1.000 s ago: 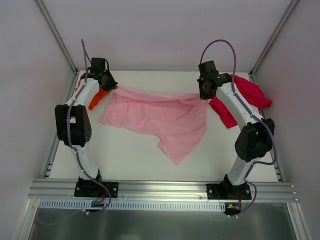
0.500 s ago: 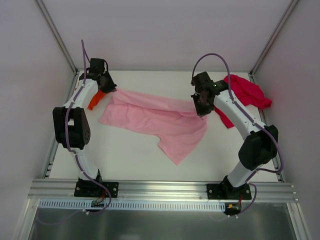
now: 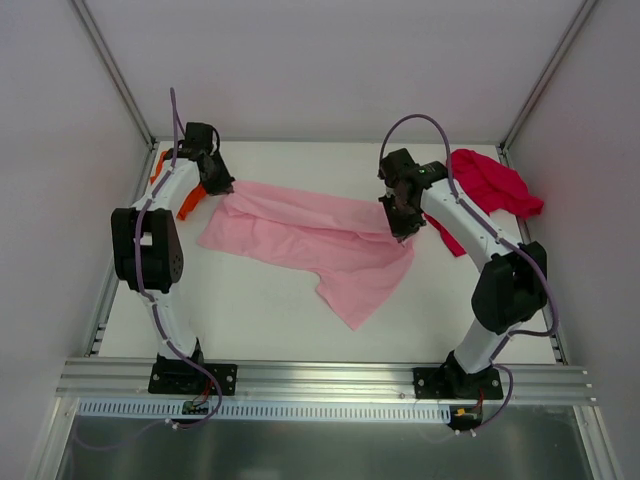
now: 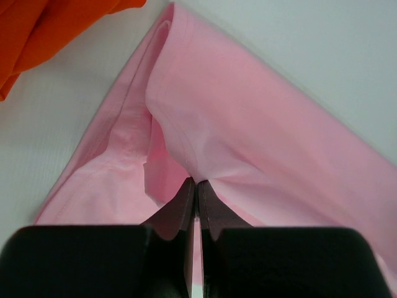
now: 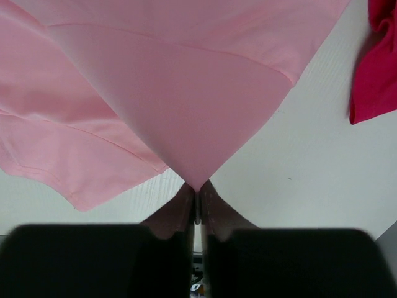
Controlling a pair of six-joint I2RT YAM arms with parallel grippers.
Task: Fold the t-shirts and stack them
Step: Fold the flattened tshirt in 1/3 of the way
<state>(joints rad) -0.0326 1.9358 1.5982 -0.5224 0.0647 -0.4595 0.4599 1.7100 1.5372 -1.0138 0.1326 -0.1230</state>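
Left pincer [image 4: 197, 186] and right pincer [image 5: 197, 188], each clamped on one far corner of the pink shirt [image 3: 310, 238], hold that edge stretched above the counter [image 3: 250, 310], apparently for an even fold.

Pink t-shirt [image 3: 300, 235], orange t-shirt [image 3: 187, 206], red t-shirt [image 3: 495, 185]: three; left gripper [image 3: 225, 189], right gripper [image 3: 402, 234]: two

Thin matt cloth: pink tee [image 3: 310, 235], orange tee [image 4: 37, 31], red tee [image 3: 490, 182]. Smooth matt surface [image 3: 260, 305]. Dark matt plastic: left claw [image 4: 197, 189], right claw [image 5: 197, 194]. Brushed metal rail [image 3: 330, 376].
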